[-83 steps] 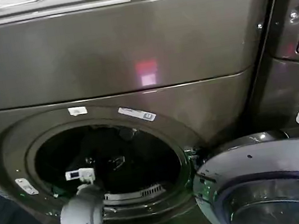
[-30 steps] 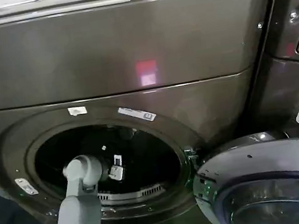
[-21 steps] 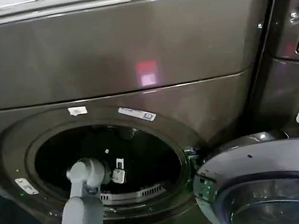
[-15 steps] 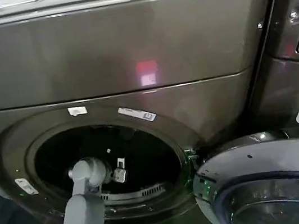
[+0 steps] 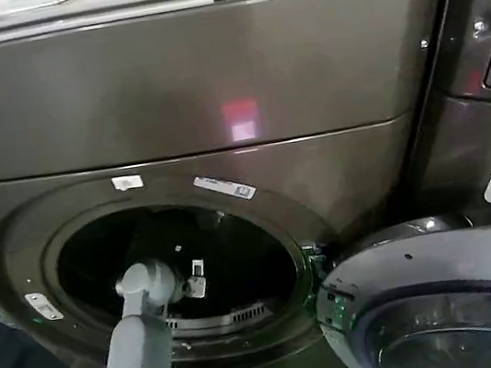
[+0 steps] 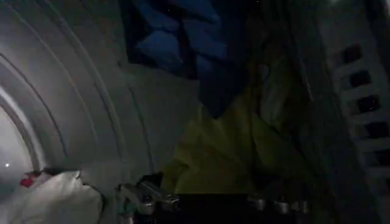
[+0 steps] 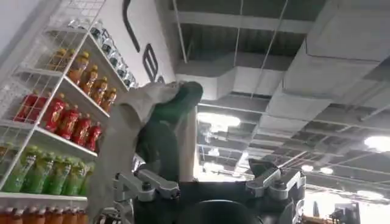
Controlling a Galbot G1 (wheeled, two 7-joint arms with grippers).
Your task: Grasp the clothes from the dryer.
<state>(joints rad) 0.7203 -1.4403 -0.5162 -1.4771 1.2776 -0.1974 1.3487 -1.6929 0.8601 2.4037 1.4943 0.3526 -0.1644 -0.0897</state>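
The left gripper (image 6: pixel 208 204) is inside the drum with its two metal fingertips (image 6: pixel 145 199) set well apart and nothing clamped between them; they are cut off at the frame edge and dim, so little of their shape can be read. Just beyond them lies the limp yellow-green piece of fabric (image 6: pixel 213 159), crumpled into soft folds on the drum floor; whether the tips touch it cannot be told in the gloom. Beside one finger sits a bunched white cloth (image 6: pixel 52 201) with a small red spot at its edge. Farther in, past the yellow-green piece, a dark blue garment (image 6: pixel 183 42) hangs in creased folds, and the smooth grey ribbed drum wall (image 6: pixel 73 109) curves around it all. From the head, the pale grey left arm (image 5: pixel 133 360) reaches through the round porthole (image 5: pixel 236 241), and the left gripper (image 5: pixel 192 284) at its end is small and partly lost against the black interior. Around it rises the glossy bronze-grey front-loading dryer (image 5: pixel 164 85) with a pink-red light (image 5: pixel 239 116), its round glass door (image 5: pixel 451 301) swung open beside the arm. The right gripper (image 7: pixel 210 184) points up at a ceiling, fingers spread; a draped pale and dark green shape (image 7: pixel 152 122) stands by one finger, its nature unclear, before wire shelves of bottled drinks (image 7: pixel 55 115).
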